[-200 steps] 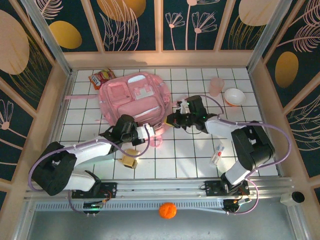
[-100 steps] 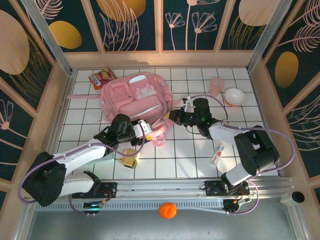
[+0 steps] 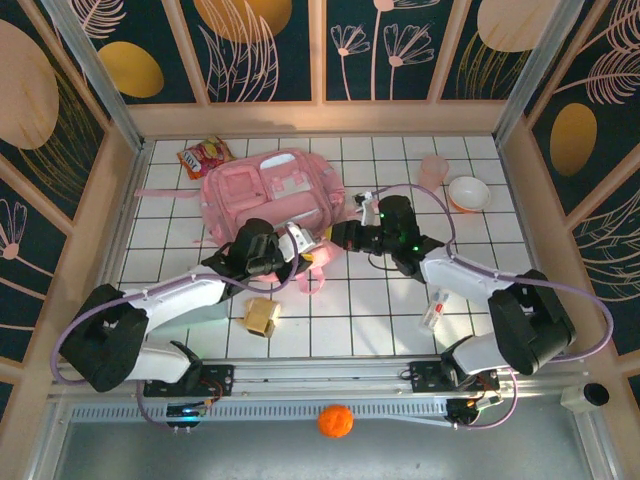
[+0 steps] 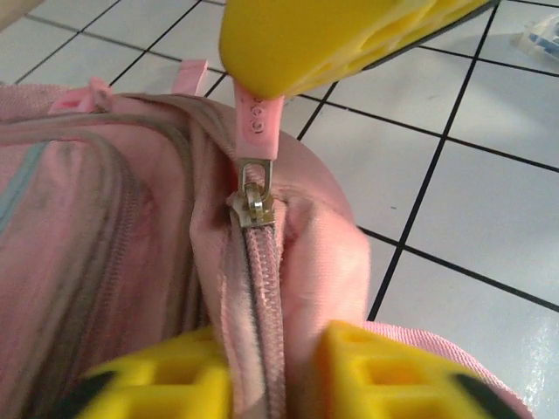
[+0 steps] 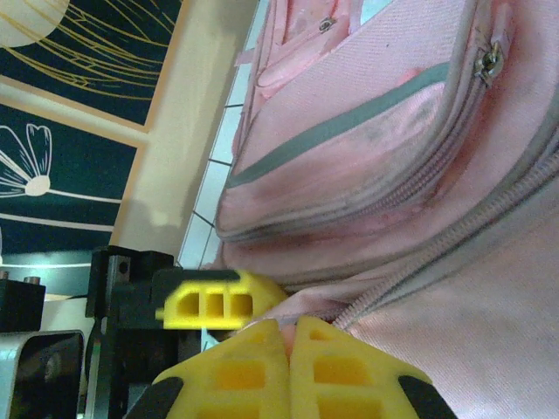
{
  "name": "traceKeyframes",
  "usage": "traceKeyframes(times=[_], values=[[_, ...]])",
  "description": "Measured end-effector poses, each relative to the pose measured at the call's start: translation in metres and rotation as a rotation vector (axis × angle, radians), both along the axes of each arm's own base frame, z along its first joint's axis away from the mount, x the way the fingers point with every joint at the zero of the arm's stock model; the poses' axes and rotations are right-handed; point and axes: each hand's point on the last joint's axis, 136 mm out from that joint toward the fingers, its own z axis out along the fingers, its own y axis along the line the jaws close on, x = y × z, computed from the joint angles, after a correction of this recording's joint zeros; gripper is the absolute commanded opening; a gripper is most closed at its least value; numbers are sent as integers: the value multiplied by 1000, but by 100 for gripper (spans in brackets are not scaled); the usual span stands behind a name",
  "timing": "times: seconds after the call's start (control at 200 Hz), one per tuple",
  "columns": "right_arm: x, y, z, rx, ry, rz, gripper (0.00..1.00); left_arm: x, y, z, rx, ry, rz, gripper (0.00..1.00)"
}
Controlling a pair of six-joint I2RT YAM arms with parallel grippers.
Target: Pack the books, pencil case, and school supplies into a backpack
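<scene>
Near the middle of the white-tiled tabletop (image 3: 370,310) the pink backpack (image 3: 265,190) lies flat with its front pockets up, and both arms meet at its near right edge. The left end effector (image 4: 266,371) has its yellow fingers (image 4: 384,371) set on either side of the raised fabric ridge that carries the zipper, closing on that seam just below the metal slider (image 4: 255,199). The right end effector (image 5: 290,340) is pressed together on the pink zipper pull (image 4: 256,118), which hangs from under its fingertip and links to the slider. The tan-yellow box (image 3: 262,316) sits on the tiles beside the left arm, apart from the backpack. The white oblong item (image 3: 434,308) with red marks lies near the right arm. A red-orange snack bag (image 3: 203,155) lies by the backpack's far left corner. A pink cup (image 3: 432,172) and a white bowl (image 3: 468,193) stand at the far right.
</scene>
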Motion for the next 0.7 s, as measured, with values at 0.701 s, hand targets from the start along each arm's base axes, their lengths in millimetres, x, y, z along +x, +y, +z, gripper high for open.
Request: traceKeyframes(times=[0.701], values=[[17,-32,14,137,-52,-63,0,-25,14,44,-41,-138,-54,0]])
